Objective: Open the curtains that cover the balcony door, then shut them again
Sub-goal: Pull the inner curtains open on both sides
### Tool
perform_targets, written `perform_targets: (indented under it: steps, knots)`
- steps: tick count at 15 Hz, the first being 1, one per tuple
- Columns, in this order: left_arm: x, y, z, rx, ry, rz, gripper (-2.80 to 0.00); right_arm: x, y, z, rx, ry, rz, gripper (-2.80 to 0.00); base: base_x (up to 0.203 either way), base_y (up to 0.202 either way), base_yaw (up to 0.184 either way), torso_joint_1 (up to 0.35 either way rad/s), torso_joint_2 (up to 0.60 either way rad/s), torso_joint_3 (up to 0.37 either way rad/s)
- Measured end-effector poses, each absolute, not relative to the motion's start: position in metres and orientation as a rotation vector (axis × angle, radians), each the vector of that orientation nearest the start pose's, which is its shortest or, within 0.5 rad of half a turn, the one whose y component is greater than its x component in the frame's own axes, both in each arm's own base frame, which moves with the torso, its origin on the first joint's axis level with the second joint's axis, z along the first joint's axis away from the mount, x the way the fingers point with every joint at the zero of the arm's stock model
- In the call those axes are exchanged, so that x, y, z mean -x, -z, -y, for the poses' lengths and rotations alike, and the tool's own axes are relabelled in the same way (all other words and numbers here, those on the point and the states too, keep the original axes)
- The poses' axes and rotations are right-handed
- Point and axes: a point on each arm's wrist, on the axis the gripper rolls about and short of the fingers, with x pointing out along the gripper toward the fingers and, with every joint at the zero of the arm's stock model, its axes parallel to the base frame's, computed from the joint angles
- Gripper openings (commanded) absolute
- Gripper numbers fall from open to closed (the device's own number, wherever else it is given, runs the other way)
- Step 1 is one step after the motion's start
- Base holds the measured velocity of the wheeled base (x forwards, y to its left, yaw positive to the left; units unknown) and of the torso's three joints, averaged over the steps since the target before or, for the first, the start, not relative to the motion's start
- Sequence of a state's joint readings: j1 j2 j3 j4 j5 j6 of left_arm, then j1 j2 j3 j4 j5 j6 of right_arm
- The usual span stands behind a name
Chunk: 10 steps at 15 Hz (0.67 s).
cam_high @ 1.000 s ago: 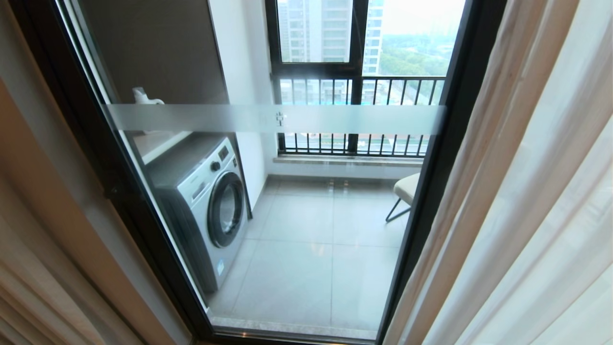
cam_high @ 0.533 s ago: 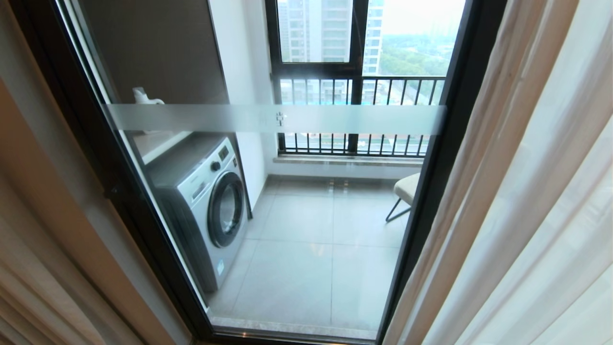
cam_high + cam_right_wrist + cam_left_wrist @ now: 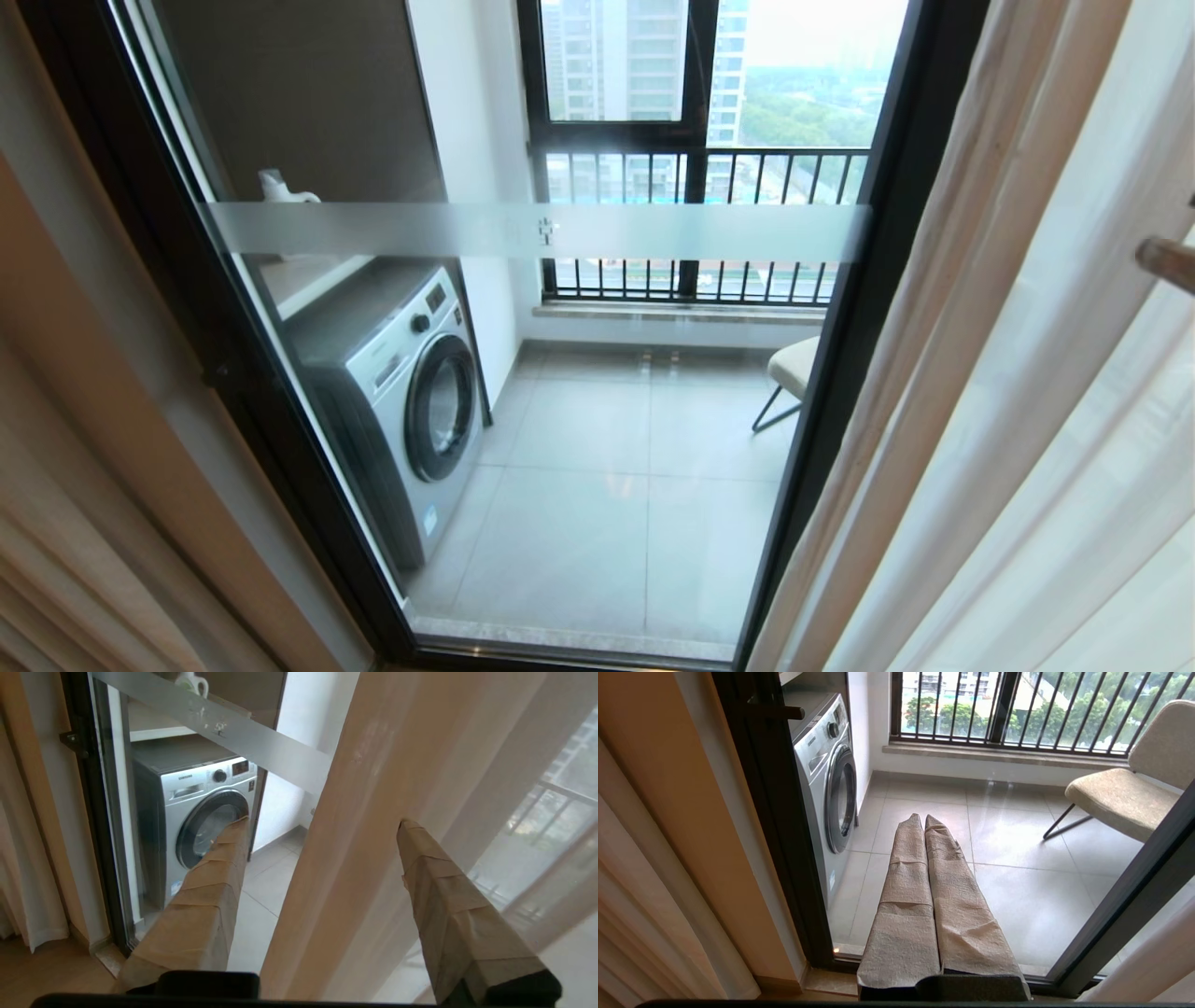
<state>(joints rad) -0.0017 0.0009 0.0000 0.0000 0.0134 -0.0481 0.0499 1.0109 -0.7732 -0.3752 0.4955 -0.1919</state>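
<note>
The balcony door (image 3: 868,280) is a glass panel in a black frame, crossed by a frosted stripe (image 3: 653,233), and it stands uncovered in the middle. The curtains hang gathered at both sides: a beige drape (image 3: 56,560) on the left, a beige-edged white sheer (image 3: 1027,373) on the right. My right gripper (image 3: 323,822) is open, and the right curtain's leading fold (image 3: 336,858) runs between its tape-wrapped fingers (image 3: 205,896). Only one of its fingertips (image 3: 1167,263) shows at the head view's right edge. My left gripper (image 3: 923,817) is shut and empty, low before the glass.
Behind the glass stand a washing machine (image 3: 401,392), a padded chair (image 3: 794,369) and a barred window (image 3: 700,168). A white jug (image 3: 280,189) sits on a shelf above the washer. The door's pale stone sill (image 3: 1064,984) runs along the wooden floor.
A taped fingertip of my right gripper has come into the head view at the right edge, in front of the sheer curtain. The door and curtains look unchanged.
</note>
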Motion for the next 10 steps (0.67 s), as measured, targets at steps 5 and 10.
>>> perform_targets:
  steps: [5,10]
  knots:
    - [0.023,-0.075,0.000,0.048,-0.011,-0.001,-2.80,-0.180,-0.298,-0.034,0.208,-0.608,0.190,0.00,0.000,0.000,0.000,0.000,0.00,0.000]
    - [0.023,-0.075,0.000,0.049,-0.012,-0.001,-2.80,-0.225,-0.293,-0.035,0.208,-0.504,0.215,0.00,0.000,0.000,0.000,0.000,0.00,0.000]
